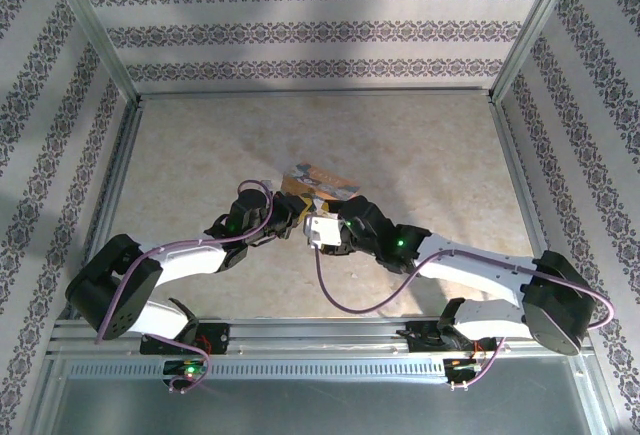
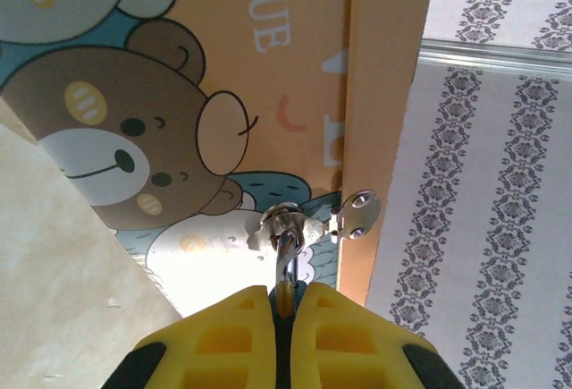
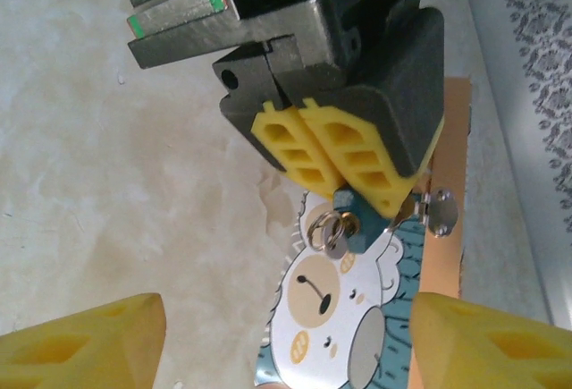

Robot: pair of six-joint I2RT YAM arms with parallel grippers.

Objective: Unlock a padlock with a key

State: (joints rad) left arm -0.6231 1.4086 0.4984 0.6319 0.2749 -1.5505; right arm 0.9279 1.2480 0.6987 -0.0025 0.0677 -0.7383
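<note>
Left claw [image 2: 284,300] is clamped shut on the padlock [image 3: 354,226], whose shackle runs through the box [image 2: 179,94] hasp [image 2: 357,210] just beyond its tips. Key [image 3: 332,235] sits at the teal end. Right claw [image 3: 286,340] is wide, with the key ahead between its pads. Judgement: centre, pinch the key head flat, twist without pulling.

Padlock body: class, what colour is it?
The padlock body is teal-blue, seen best in the right wrist view.

The far desk [image 1: 300,125] lies bare. At centre, the box [image 1: 322,181] and the closed left pincer [image 3: 344,183] crowd the padlock [image 3: 350,228] from the left.
</note>
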